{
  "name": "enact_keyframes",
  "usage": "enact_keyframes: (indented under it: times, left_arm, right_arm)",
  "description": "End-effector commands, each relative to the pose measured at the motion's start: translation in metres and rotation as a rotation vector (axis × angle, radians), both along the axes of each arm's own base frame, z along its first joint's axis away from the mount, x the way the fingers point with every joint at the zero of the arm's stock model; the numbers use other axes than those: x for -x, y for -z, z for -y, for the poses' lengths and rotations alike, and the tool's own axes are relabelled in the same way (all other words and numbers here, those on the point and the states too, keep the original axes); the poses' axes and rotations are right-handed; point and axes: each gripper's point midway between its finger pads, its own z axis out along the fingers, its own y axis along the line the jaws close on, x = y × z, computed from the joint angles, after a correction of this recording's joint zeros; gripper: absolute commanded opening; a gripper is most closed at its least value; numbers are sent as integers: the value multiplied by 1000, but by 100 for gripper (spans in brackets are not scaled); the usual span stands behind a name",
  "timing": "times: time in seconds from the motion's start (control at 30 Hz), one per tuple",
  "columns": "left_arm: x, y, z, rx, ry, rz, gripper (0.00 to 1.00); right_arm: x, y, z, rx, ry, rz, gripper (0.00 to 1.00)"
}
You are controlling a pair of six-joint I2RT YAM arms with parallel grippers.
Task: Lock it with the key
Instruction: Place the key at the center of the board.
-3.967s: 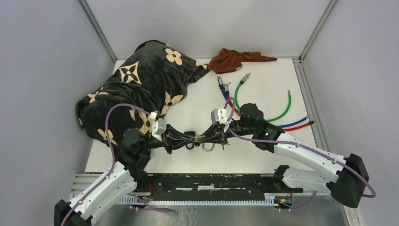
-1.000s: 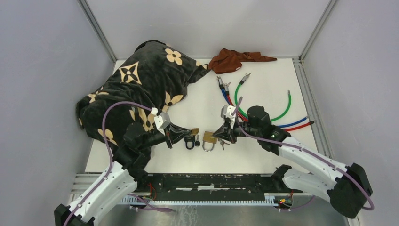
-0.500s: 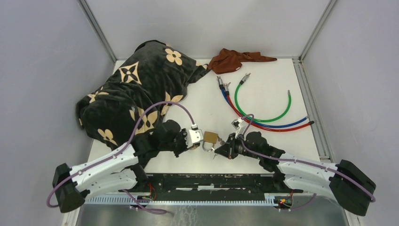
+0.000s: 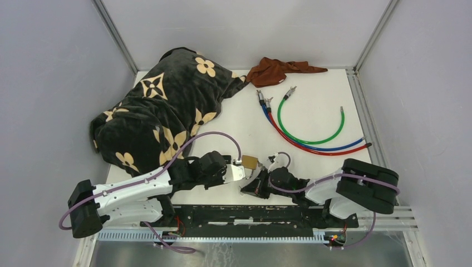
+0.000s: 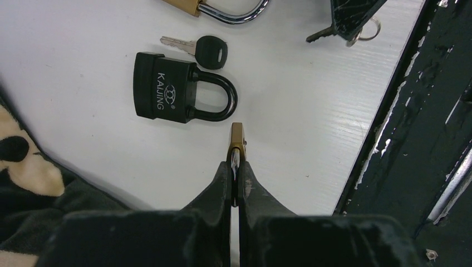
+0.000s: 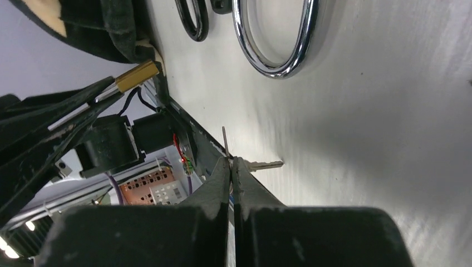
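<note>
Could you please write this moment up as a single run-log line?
left gripper: shut on brass piece | right gripper: shut on key | black padlock: lying free, shackle closed

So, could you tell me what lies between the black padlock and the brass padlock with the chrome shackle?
A black-headed key lies flat between the black padlock and the brass padlock; the left wrist view shows it.

Three padlocks: a black padlock (image 5: 167, 95), a brass padlock (image 4: 250, 162) and a small brass padlock. Keys: one black-headed key (image 5: 196, 49) and a bunch of keys (image 5: 356, 34) too hidden to count. Three cables: green cable (image 4: 279, 115), blue cable (image 4: 353, 144), red cable (image 4: 359, 148). Two cloths: flowered blanket (image 4: 161, 105), brown rag (image 4: 275, 70).
</note>
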Motion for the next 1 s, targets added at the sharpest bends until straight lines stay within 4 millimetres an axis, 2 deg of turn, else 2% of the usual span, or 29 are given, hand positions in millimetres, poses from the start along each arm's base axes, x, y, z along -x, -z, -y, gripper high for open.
enact_keyframes:
  times: [0.0,0.1,0.23,0.3,0.37,0.53,0.63,0.77,0.9,0.97]
  left_arm:
    - [-1,-2,9,21,-5,20,2]
    - [5,2,17,44,-8,6,2]
    - [6,4,26,43,8,34,2]
    - [11,6,31,40,30,43,2]
    - [11,8,35,39,34,60,2]
    - [20,20,37,13,74,68,2]
    - [29,29,40,-5,112,68,4]
    - [40,38,42,-25,161,70,8]
    - [42,42,47,-12,165,73,11]
    - [42,43,46,-7,160,77,17]
  right_arm:
    - [-12,-32,-33,-155,58,-52,0]
    - [-14,-25,-29,-162,90,-82,2]
    - [-10,-17,-26,-134,79,-95,18]
    - [-8,-15,-23,-114,74,-94,31]
    - [-7,-11,-16,-85,75,-88,40]
    - [-7,-8,6,-40,95,-68,46]
    - [-17,-15,18,-27,126,-8,47]
    - [-41,-26,36,47,160,147,49]
    - [-66,-47,49,106,172,299,51]
    - [-76,-53,57,151,180,370,51]
